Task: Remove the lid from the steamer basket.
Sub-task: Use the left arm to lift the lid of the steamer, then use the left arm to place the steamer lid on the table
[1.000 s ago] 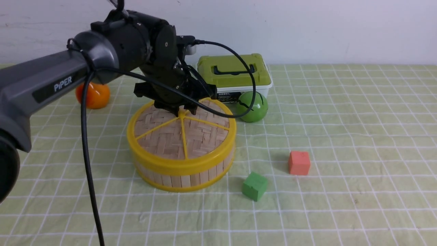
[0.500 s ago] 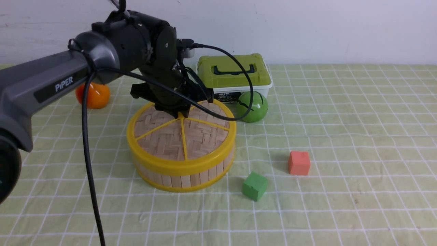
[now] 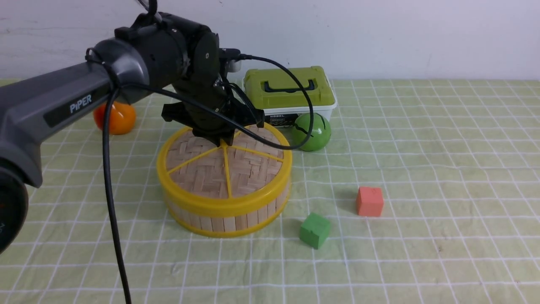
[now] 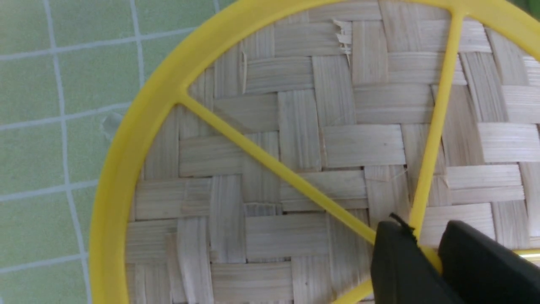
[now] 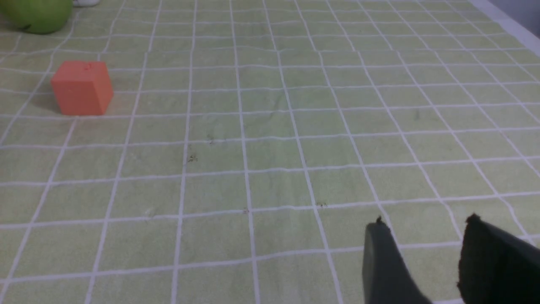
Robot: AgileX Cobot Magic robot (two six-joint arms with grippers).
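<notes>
The lid [image 3: 219,169], a woven bamboo disc with yellow rim and spokes, sits on the steamer basket [image 3: 228,217] left of centre on the table. My left gripper [image 3: 222,141] points down at the lid's centre and is shut on its yellow knob. In the left wrist view the two black fingers [image 4: 396,261] pinch the knob [image 4: 430,255] where the spokes meet, over the lid [image 4: 295,126]. My right gripper [image 5: 424,236] is open and empty above bare tablecloth; it is out of the front view.
A white box with an olive-green lid [image 3: 289,90] and a green ball [image 3: 312,131] stand just behind the basket. An orange fruit [image 3: 118,118] is at the back left. A red cube [image 3: 370,201] and a green cube [image 3: 314,230] lie to the basket's right.
My left gripper's jaws have closed in on the lid's centre knob and the wrist has dipped slightly. The lid still rests on the basket.
</notes>
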